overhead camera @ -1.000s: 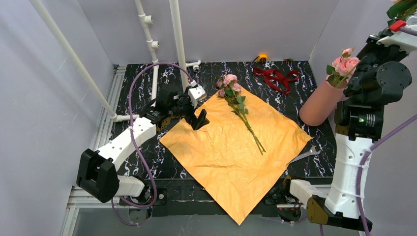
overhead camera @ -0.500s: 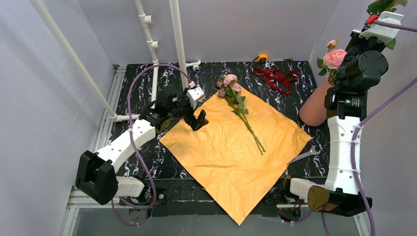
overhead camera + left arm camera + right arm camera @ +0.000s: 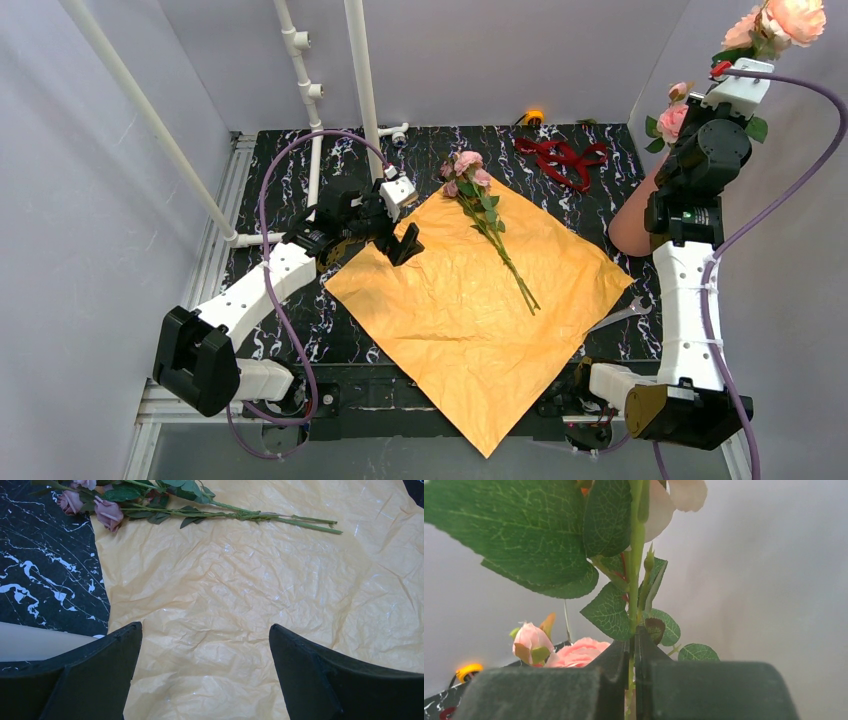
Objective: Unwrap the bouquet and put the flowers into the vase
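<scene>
The bouquet is undone: the crinkled orange wrapping paper [image 3: 470, 300] lies flat, with several pink flowers [image 3: 478, 195] on long green stems across its far part. My left gripper [image 3: 405, 243] hovers open over the paper's left corner [image 3: 206, 630], with nothing between its fingers [image 3: 100, 675]; the flowers [image 3: 165, 500] lie ahead of it. My right gripper [image 3: 742, 62] is raised high at the right, shut on the green stem [image 3: 636, 555] of a rose whose peach bloom [image 3: 792, 18] is above it. Below stands the salmon-pink vase [image 3: 638, 215], tilted and partly hidden by the arm, holding pink roses [image 3: 672, 118] [image 3: 576, 652].
A dark red ribbon [image 3: 560, 160] lies on the black marbled table [image 3: 300, 330] at the back right. White pipes [image 3: 360, 80] rise at the back left, and one [image 3: 35, 642] lies beside my left fingers. A small yellow object [image 3: 534, 117] sits at the back wall.
The right arm has moved downward, carrying the gripped rose lower above the vase. The left arm and the flowers on the paper have not moved.
</scene>
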`<state>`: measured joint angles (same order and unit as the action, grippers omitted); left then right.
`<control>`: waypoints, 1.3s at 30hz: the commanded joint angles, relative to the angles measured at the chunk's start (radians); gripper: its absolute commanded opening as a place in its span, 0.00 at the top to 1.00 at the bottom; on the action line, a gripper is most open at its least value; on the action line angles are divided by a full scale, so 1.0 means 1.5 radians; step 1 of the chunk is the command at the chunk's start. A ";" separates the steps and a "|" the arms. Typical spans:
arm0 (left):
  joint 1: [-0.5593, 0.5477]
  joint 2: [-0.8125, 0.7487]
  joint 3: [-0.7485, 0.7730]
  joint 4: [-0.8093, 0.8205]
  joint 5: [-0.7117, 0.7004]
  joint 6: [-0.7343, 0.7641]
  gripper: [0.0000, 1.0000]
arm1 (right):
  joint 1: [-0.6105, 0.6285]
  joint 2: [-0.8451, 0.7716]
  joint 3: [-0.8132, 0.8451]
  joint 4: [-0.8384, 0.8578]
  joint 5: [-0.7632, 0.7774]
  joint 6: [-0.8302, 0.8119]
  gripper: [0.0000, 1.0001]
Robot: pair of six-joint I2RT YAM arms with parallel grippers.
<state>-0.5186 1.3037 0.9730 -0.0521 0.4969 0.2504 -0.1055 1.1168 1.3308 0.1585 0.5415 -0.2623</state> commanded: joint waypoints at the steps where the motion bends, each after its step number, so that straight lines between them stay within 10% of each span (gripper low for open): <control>1: 0.004 -0.014 0.010 0.002 0.003 0.005 0.02 | -0.004 -0.010 -0.015 -0.001 0.033 0.028 0.99; 18: 0.008 0.038 0.064 -0.011 0.030 0.013 0.02 | -0.004 -0.043 -0.111 -0.123 0.065 0.065 0.96; 30: 0.008 0.073 0.099 -0.014 0.039 0.009 0.02 | -0.004 -0.002 -0.062 -0.158 0.063 0.065 0.39; 39: 0.009 0.074 0.102 -0.018 0.037 0.012 0.02 | -0.004 -0.006 -0.027 -0.231 0.013 0.069 0.20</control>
<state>-0.5121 1.4273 1.0893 -0.0643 0.5327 0.2687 -0.1093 1.1408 1.2373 -0.1501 0.5964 -0.1688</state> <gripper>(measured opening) 0.981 0.772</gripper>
